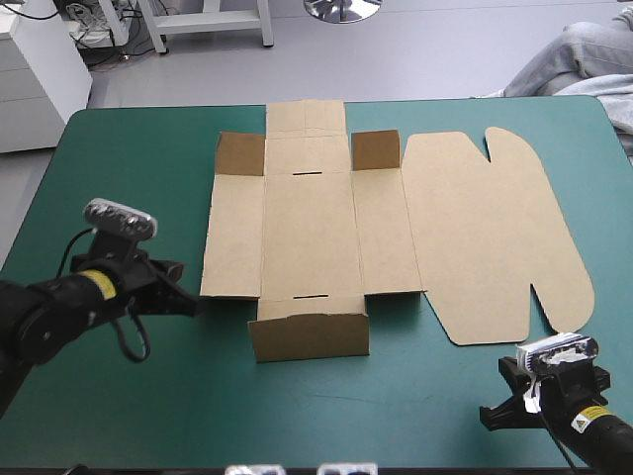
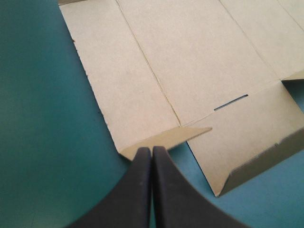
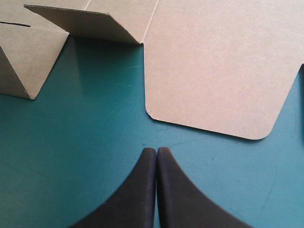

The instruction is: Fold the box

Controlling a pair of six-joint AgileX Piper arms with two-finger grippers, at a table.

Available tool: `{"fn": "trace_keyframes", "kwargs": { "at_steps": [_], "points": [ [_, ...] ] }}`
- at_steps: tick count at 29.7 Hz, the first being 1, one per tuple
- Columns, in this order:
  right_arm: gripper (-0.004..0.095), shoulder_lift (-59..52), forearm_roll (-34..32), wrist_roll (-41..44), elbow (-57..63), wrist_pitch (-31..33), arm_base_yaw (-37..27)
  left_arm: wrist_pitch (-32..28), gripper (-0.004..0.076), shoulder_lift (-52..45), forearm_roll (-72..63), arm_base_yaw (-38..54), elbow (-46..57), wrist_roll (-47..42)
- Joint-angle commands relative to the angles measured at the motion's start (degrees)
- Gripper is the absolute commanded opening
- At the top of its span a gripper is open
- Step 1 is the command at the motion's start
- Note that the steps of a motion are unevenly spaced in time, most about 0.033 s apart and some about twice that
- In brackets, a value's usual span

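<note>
The brown box lies spread open in the middle of the teal-green table. Its near wall stands raised, two small far flaps are turned up, and the rounded lid lies flat to the right. My left gripper is raised over the box's near left corner. In the left wrist view it is shut, its tip seen against the edge of a small corner flap with nothing between the fingers. My right gripper, also shut, hovers over the cover just short of the lid's near rounded corner.
Teal-green cover stretches left of the box and along the near edge. The right gripper sits close to the table's near right corner. The box's far flap reaches almost to the far edge.
</note>
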Motion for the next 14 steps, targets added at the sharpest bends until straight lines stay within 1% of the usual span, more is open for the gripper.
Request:
{"fn": "trace_keyframes", "kwargs": {
  "at_steps": [1,4,7,8,11,13,14],
  "points": [
    [-0.0013,0.3,1.23,-0.29,-1.53,-3.43,0.19,-4.37,0.0,8.32,-0.32,0.08,-6.59,1.74],
    [-0.0013,0.3,1.23,-0.29,-1.53,-3.43,0.19,-7.04,0.0,14.12,-0.9,2.62,-9.1,2.81],
    [-0.0013,0.3,1.23,-0.29,-1.53,-3.43,0.19,-6.17,0.0015,19.1,-2.26,7.64,-11.49,3.75],
    [-0.0014,0.3,1.23,-0.29,-1.53,-3.43,0.19,-5.58,0.0015,20.52,-4.09,9.45,-11.92,5.65],
    [-0.0013,0.3,1.23,-0.29,-1.53,-3.43,0.19,-3.32,0.0015,23.34,-14.69,17.01,-12.17,15.01],
    [-0.0014,0.3,1.23,-0.29,-1.53,-3.43,0.19,-0.49,0.0015,24.63,-22.23,22.89,-12.17,21.16],
    [-0.0014,0.3,1.23,-0.29,-1.53,-3.43,0.19,0.69,0.0014,25.13,-25.52,25.7,-12.17,22.88]
  ]
}}
